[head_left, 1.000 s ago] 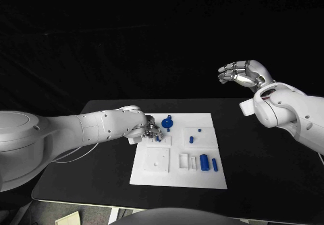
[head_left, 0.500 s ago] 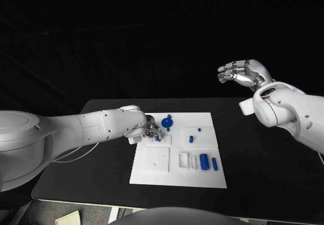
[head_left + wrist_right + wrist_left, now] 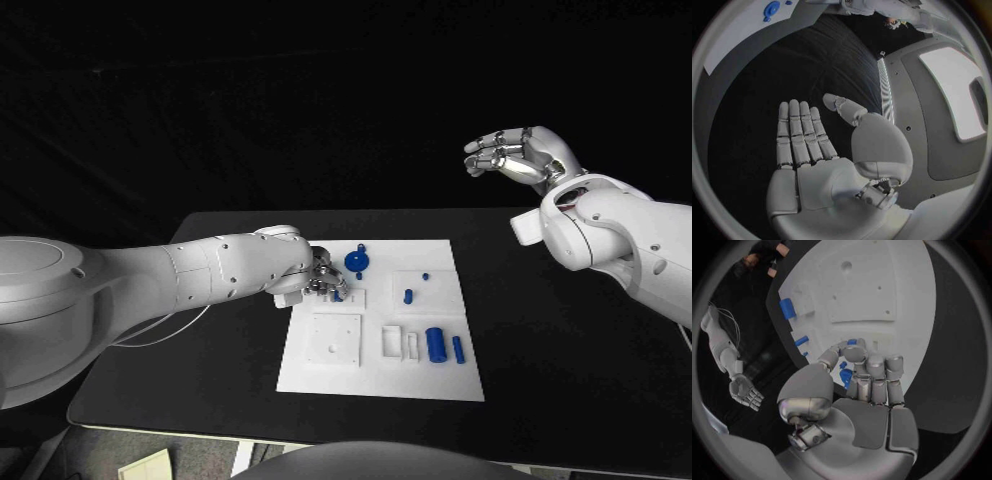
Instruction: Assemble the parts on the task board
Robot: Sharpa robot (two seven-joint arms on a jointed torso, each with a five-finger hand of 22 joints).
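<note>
The white task board [image 3: 378, 380] lies in the middle of the black table. My left hand [image 3: 317, 273] rests over the board's far left corner, its fingers curled and pinching a small blue part [image 3: 851, 342] between thumb and finger. Beside that hand a round blue part [image 3: 358, 262] stands on the board. A small blue peg [image 3: 408, 296] lies mid-board, and two blue cylinders [image 3: 436, 343] lie near the right edge. My right hand [image 3: 522, 155] is raised high above the table's far right. It holds nothing, and its fingers [image 3: 801, 132] are loosely curled.
Raised white blocks with recesses [image 3: 339, 340] sit on the board's left half. Black table surface [image 3: 577, 350] runs around the board on all sides, with the front edge near the board's near side.
</note>
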